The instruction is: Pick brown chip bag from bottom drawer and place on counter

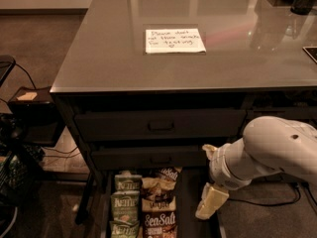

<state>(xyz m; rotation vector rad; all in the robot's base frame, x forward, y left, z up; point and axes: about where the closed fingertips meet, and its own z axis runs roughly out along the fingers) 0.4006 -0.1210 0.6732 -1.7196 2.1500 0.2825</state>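
Brown chip bag (159, 225) sits ungrasped in the bottom drawer (188, 195); my gripper (204, 181) hovers over the drawer's right edge, jaws wide, empty. Still approaching, I judge: next, left and down.

"Sea Salt" is read on the brown chip bag (159, 223), and "Kettle" on the green bags (124, 202) (the handwritten note (174, 40) on the counter (99, 58) is not legible). The gripper (209, 185) is seen at the right edge of the bottom drawer (190, 190).
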